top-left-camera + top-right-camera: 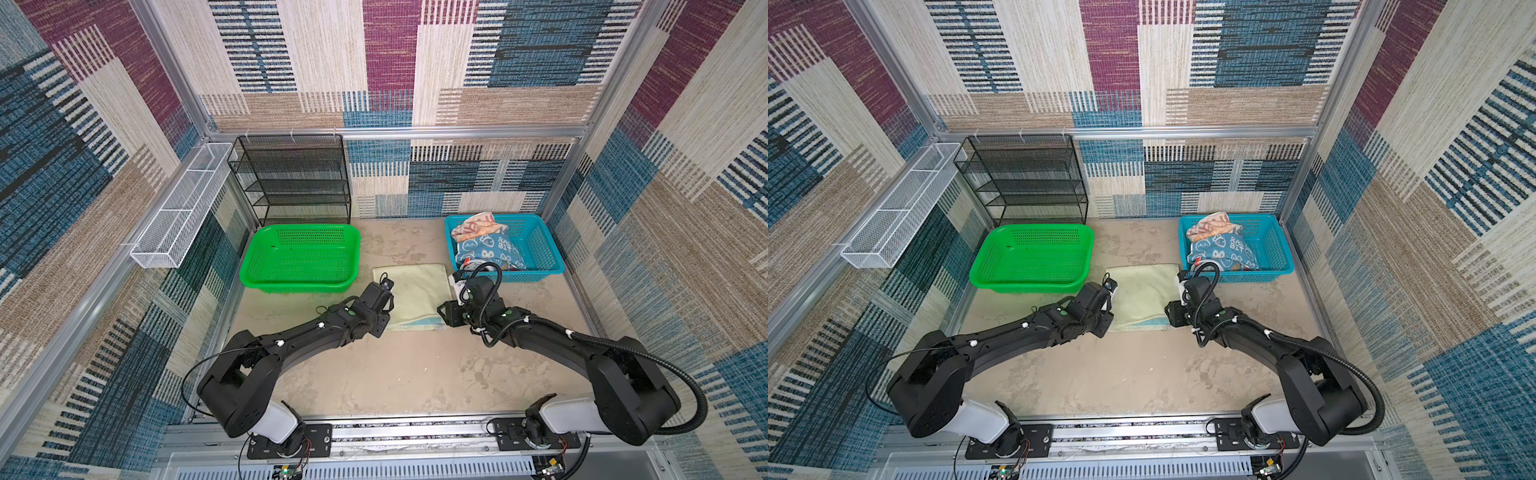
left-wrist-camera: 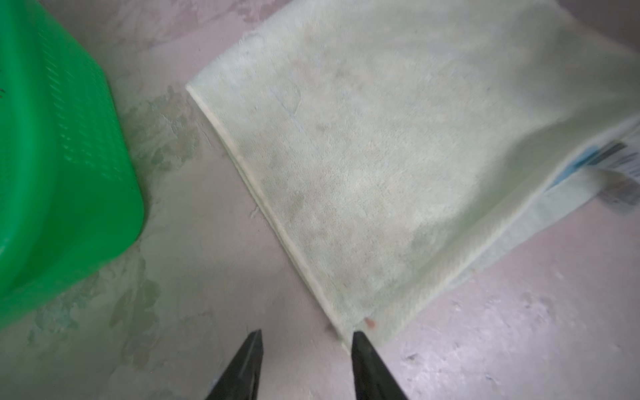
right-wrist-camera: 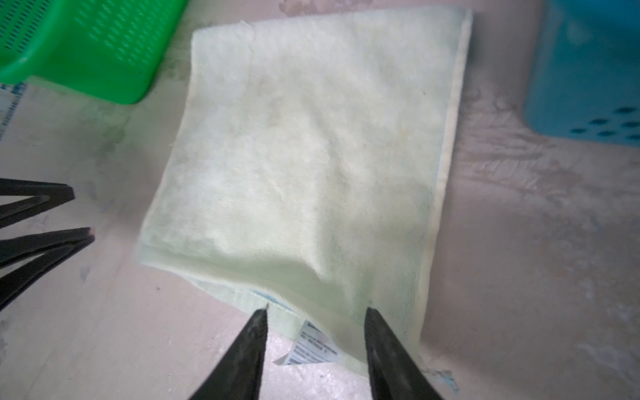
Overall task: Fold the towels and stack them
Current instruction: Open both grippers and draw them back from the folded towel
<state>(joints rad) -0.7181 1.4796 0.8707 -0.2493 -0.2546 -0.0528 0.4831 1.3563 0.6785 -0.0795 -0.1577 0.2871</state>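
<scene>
A pale aqua-and-cream towel point(image 1: 411, 291) point(image 1: 1142, 291) lies folded flat on the table between my two grippers. My left gripper point(image 2: 306, 334) is open, and its one fingertip point(image 2: 360, 337) is at the towel's point(image 2: 398, 156) near left corner. Nothing is between its fingers. My right gripper point(image 3: 317, 310) is open too and straddles the near right edge of the towel point(image 3: 304, 156), above its white label point(image 3: 311, 349). The left gripper point(image 3: 79, 214) also shows in the right wrist view. A blue rabbit towel point(image 1: 490, 249) and a coral towel point(image 1: 473, 226) lie crumpled in the blue basket point(image 1: 544, 249).
A green basket point(image 1: 303, 257) point(image 2: 52, 156) stands left of the folded towel, close to my left arm. The blue basket point(image 3: 585, 69) is at the back right. A black mesh shelf point(image 1: 295, 178) and a white wire tray point(image 1: 183, 203) are at the back left.
</scene>
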